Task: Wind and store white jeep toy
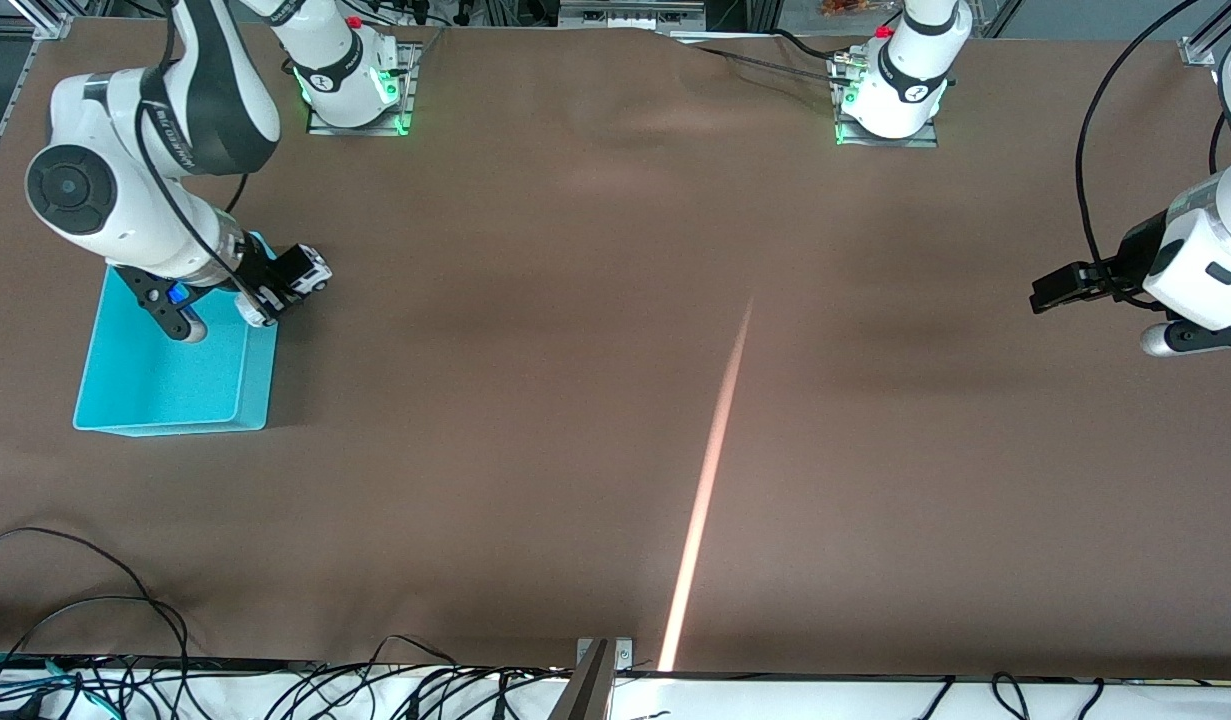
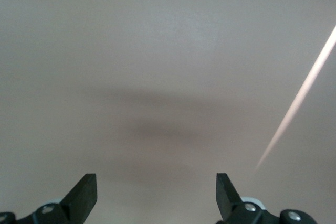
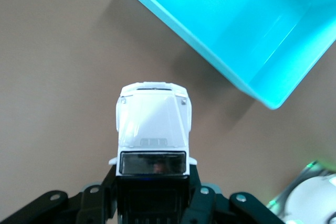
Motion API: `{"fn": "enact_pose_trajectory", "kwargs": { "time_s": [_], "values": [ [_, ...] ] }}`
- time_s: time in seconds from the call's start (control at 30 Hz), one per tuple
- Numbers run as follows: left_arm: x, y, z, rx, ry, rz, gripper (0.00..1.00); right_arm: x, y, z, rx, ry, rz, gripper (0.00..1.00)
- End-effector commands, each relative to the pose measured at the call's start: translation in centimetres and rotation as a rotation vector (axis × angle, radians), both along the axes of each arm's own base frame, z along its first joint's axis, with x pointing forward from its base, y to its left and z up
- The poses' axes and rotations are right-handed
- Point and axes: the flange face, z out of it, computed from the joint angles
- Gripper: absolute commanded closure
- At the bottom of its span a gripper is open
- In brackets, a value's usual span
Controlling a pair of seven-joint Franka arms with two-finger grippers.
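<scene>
My right gripper point(image 1: 287, 283) is shut on the white jeep toy point(image 1: 308, 270), a small white car with a black roof. It holds the toy in the air beside the corner of the turquoise bin point(image 1: 155, 390) that is farthest from the front camera, at the right arm's end of the table. In the right wrist view the jeep point(image 3: 152, 129) points away from the fingers, with the bin point(image 3: 252, 30) beside it. My left gripper point(image 1: 1060, 288) is open and empty, up over the left arm's end of the table; its fingertips point(image 2: 84, 192) show bare cloth between them.
The table is covered in brown cloth point(image 1: 615, 400). A thin streak of light point(image 1: 710, 480) crosses its middle. Cables point(image 1: 175, 680) lie along the edge nearest the front camera. The arm bases point(image 1: 355, 100) stand along the edge farthest from that camera.
</scene>
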Motion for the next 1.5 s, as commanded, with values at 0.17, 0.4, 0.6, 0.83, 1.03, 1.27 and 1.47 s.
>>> {"fn": "enact_pose_trajectory", "kwargs": {
  "time_s": [0.17, 0.4, 0.6, 0.83, 1.03, 1.27, 1.47],
  "values": [
    [-0.2, 0.1, 0.4, 0.004, -0.002, -0.017, 0.0, -1.1, -7.4, -1.0, 0.095, 0.049, 0.213, 1.0],
    [-0.2, 0.1, 0.3, 0.004, 0.0, -0.015, 0.0, -1.5, -15.6, -1.9, 0.135, 0.045, 0.299, 1.0],
    [-0.2, 0.1, 0.4, 0.004, -0.002, -0.014, 0.0, -1.5, -20.7, -4.5, 0.093, 0.037, 0.369, 1.0],
    [-0.2, 0.3, 0.4, 0.005, -0.002, -0.006, 0.0, -0.8, -23.4, -8.0, 0.064, 0.011, 0.405, 1.0],
    [-0.3, 0.6, 0.5, 0.004, -0.005, -0.001, 0.0, -0.2, -24.8, -12.4, 0.03, -0.005, 0.395, 1.0],
    [-0.3, 0.5, 0.6, 0.004, -0.006, -0.003, 0.0, -0.5, -25.7, -17.5, 0.022, 0.03, 0.39, 1.0],
    [-0.3, 0.6, 0.6, 0.006, -0.006, -0.002, 0.0, -0.6, -25.7, -19.7, 0.017, 0.046, 0.397, 1.0]
  ]
}}
